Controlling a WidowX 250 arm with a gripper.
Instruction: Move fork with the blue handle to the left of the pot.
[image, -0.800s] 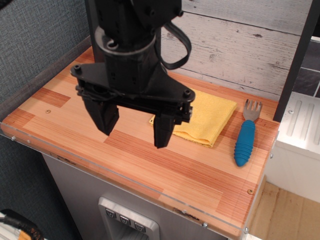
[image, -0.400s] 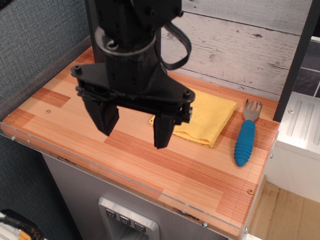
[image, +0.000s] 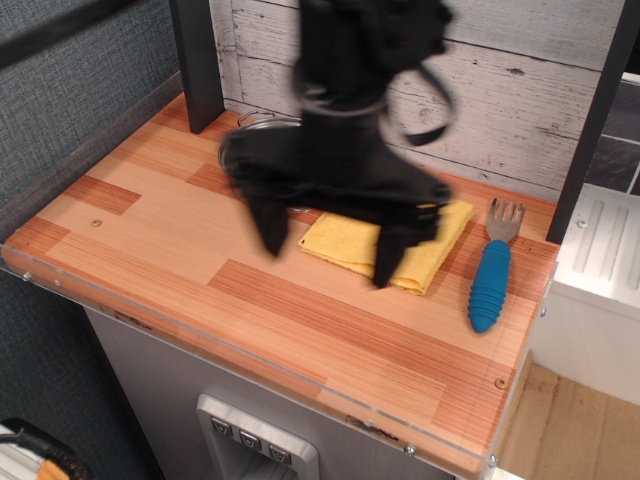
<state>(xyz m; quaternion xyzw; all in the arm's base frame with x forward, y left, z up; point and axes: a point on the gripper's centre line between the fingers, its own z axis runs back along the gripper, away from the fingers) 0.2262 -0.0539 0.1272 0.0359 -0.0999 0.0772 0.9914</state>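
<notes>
The fork (image: 492, 270) lies at the right side of the wooden table, silver head pointing to the back wall, blue ribbed handle toward the front. My gripper (image: 330, 248) hangs open and empty above the table's middle, blurred by motion, its right finger (image: 393, 255) over the yellow cloth's front edge, well left of the fork. The pot (image: 262, 124) is mostly hidden behind my arm; only a bit of its rim and a wire handle show at the back.
A yellow cloth (image: 435, 238) lies folded between the gripper and the fork. A dark post (image: 196, 60) stands at the back left, another (image: 592, 120) at the right. A white appliance (image: 598, 270) stands beside the table's right edge.
My gripper has swung to the right and a little back, from over the table's left-middle to over the cloth's front edge. The fork and cloth have not moved.
</notes>
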